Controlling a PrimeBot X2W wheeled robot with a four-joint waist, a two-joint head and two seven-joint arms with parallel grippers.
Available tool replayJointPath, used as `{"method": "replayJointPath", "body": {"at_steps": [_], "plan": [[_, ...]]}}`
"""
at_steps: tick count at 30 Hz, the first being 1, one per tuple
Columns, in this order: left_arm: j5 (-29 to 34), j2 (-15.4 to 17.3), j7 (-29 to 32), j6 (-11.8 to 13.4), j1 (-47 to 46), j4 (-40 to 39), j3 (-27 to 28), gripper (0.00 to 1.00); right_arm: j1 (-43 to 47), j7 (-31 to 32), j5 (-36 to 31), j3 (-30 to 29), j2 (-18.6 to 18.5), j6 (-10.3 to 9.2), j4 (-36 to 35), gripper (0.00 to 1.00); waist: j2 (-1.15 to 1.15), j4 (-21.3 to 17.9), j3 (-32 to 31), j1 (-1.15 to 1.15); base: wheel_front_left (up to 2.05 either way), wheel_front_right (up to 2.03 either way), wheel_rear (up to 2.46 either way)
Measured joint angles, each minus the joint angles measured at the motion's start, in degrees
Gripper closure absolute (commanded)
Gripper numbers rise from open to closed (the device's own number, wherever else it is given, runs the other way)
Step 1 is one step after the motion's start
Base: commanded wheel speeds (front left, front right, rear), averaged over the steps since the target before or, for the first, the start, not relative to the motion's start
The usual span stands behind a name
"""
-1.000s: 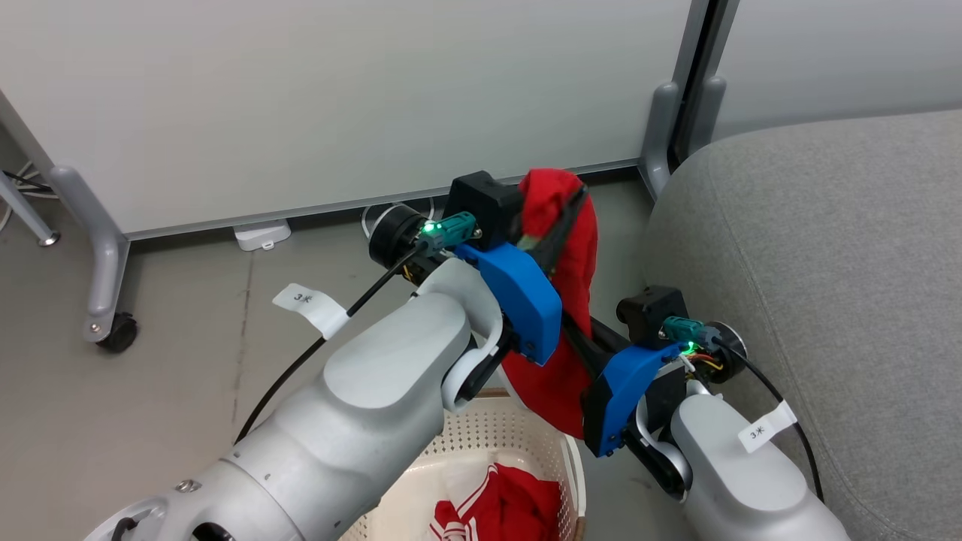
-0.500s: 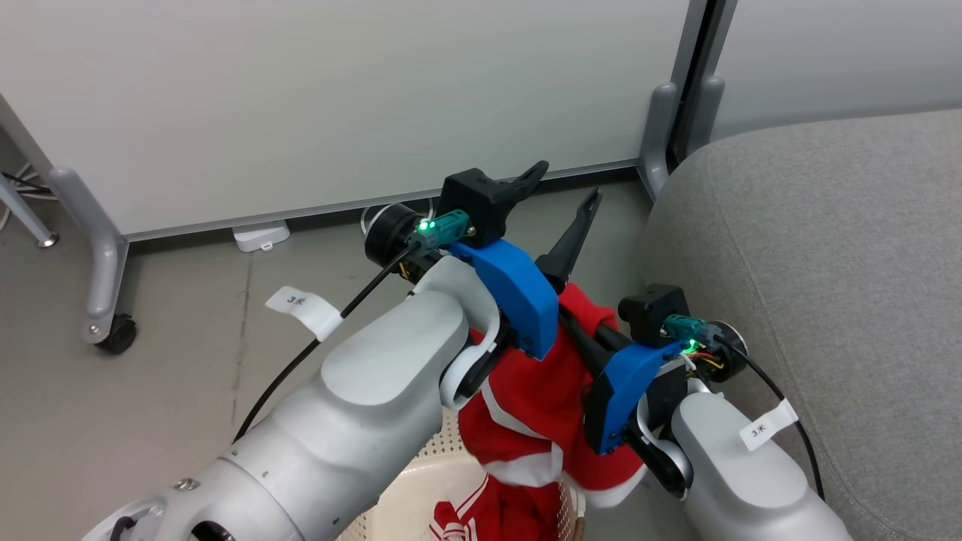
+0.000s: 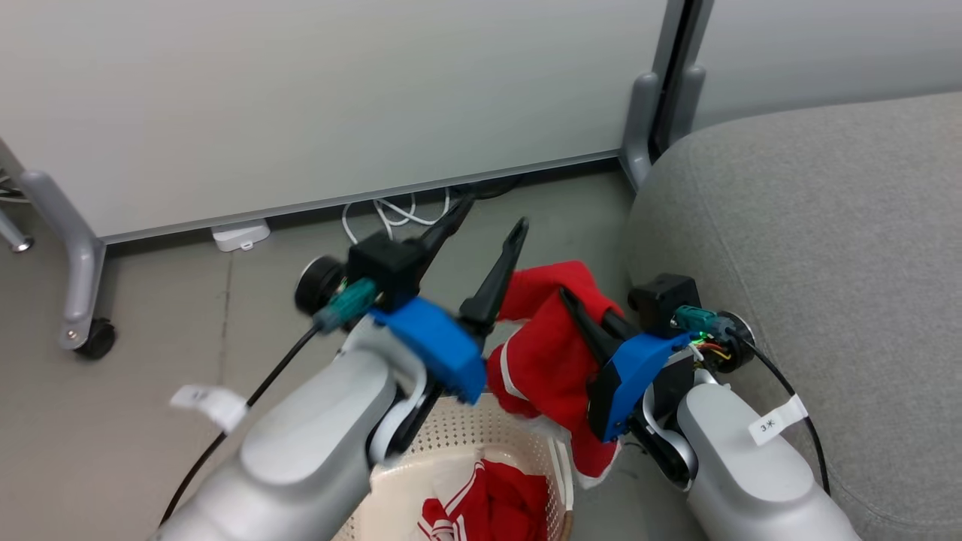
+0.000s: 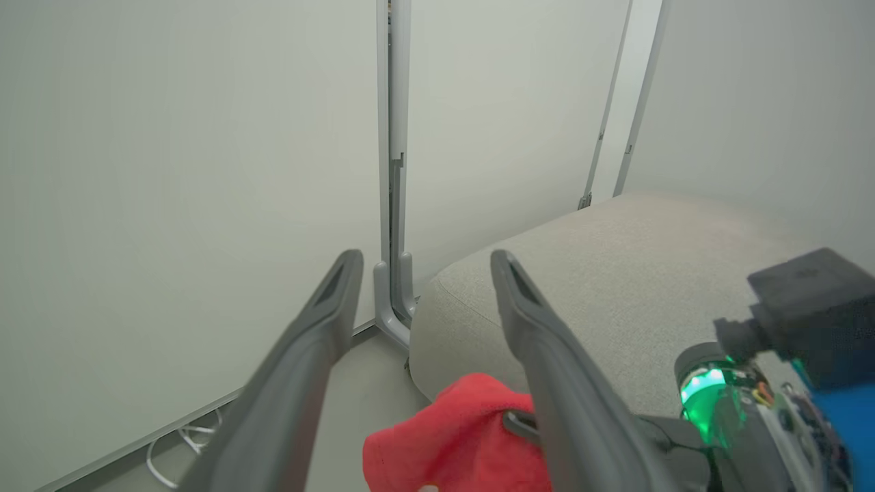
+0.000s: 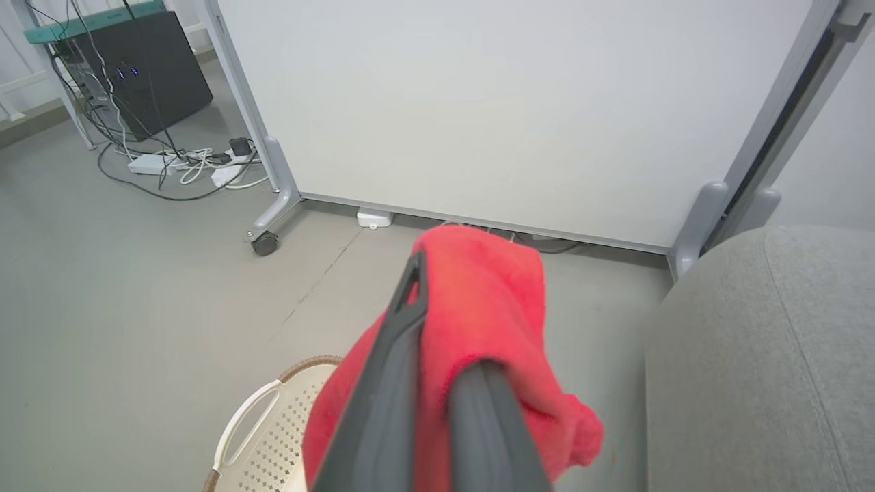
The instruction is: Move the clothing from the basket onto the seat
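A piece of the red clothing (image 3: pixel 545 357) with white trim hangs over the basket's far edge, and my right gripper (image 3: pixel 575 308) is shut on its upper fold. From the right wrist, the clothing (image 5: pixel 492 301) is pinched between the closed fingers (image 5: pixel 403 342) and covers the right one's tip. My left gripper (image 3: pixel 488 224) stands open just left of it with nothing between its fingers (image 4: pixel 321 321); the red cloth (image 4: pixel 451 437) lies below them. The cream basket (image 3: pixel 481 432) sits at the bottom centre with more red, white-striped clothing (image 3: pixel 488 503) inside. The grey seat (image 3: pixel 797 240) is on the right.
A white partition panel (image 3: pixel 338 98) on grey legs with a castor (image 3: pixel 94 338) stands behind. White cables (image 3: pixel 391 214) and a small white box (image 3: pixel 240 234) lie at its foot. A black cabinet (image 5: pixel 147 68) with floor cables (image 5: pixel 184 164) is at the far left.
My left gripper opened, let go of the red clothing and drew back to the left and down. The cloth dropped and now hangs from the right gripper alone. The head camera shifted slightly.
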Motion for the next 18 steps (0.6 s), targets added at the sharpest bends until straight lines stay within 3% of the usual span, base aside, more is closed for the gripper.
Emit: {"method": "replayJointPath", "body": {"at_steps": [9,18], "plan": [[10.48,7.15,0.00,0.81,20.29,-17.44,13.71,0.00,-0.59,-0.03,-2.33,-2.35,0.00,0.00,-2.34,1.00,0.00,-3.80,0.44,0.00,0.00,0.00,0.00],[17.06,6.99,0.00,0.78,35.23,-23.64,24.73,0.00,-0.32,0.29,-3.89,-4.74,-0.02,0.00,-5.55,1.00,0.00,-9.62,0.64,0.00,0.00,0.00,0.00]]}}
